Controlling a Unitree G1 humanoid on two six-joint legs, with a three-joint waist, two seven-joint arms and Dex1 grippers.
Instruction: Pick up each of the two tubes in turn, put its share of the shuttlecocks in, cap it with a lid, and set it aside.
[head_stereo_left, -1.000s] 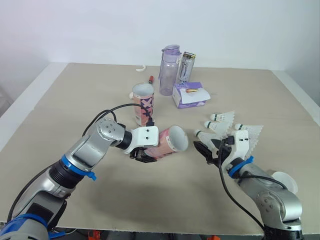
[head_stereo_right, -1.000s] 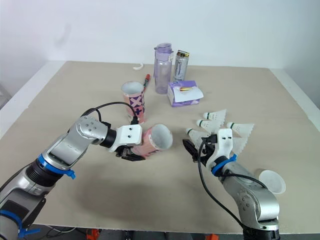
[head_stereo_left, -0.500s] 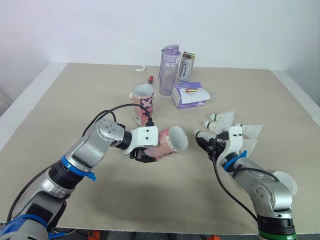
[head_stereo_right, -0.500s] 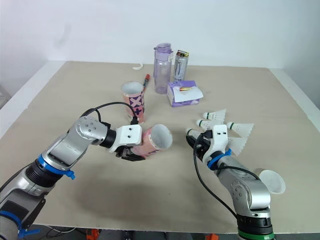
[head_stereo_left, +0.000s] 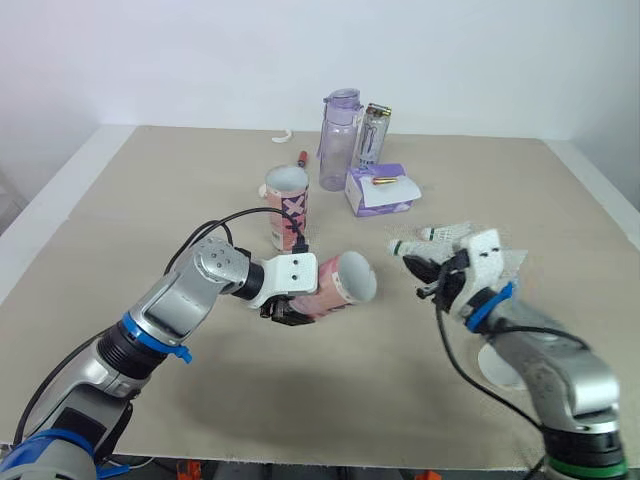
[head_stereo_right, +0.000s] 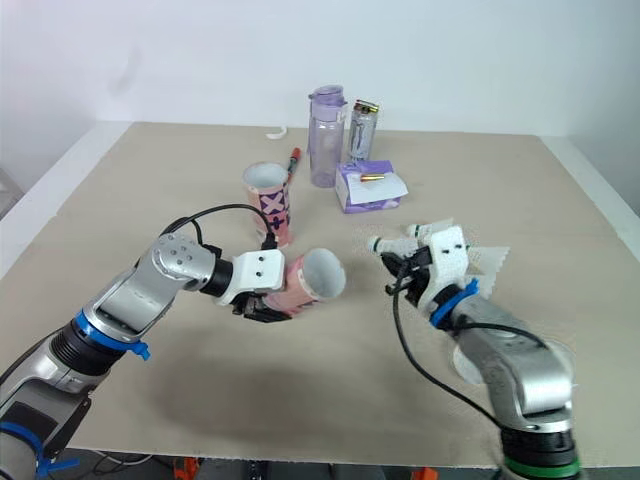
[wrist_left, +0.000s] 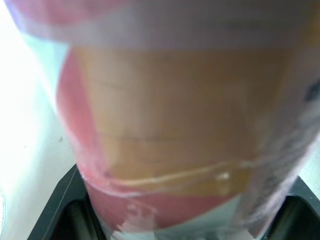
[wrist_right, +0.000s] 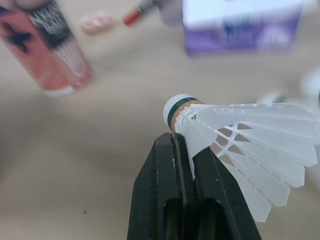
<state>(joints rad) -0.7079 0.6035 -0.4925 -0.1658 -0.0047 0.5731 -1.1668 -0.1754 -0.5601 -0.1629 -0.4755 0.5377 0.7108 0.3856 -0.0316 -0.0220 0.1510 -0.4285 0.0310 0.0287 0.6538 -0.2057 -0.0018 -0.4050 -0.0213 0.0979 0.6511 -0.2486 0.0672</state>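
Tube (head_stereo_left: 338, 284), uncapped, lies sideways in left pincer (head_stereo_left: 288, 311); right pincer (wrist_right: 183, 148) grips shuttlecock (wrist_right: 242, 131).

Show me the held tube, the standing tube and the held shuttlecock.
Held tube (head_stereo_left: 328, 296): left eye view, pink wall behind its mouth.
Standing tube (head_stereo_left: 288, 215): left eye view, middle of its wall.
Shuttlecock (wrist_right: 240, 130): right wrist view, its white feathers.

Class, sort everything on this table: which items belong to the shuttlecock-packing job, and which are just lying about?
For the job: held tube, standing tube, gripped shuttlecock, loose shuttlecocks.

Lying about: purple water bottle, clear bottle, purple box, red pen.
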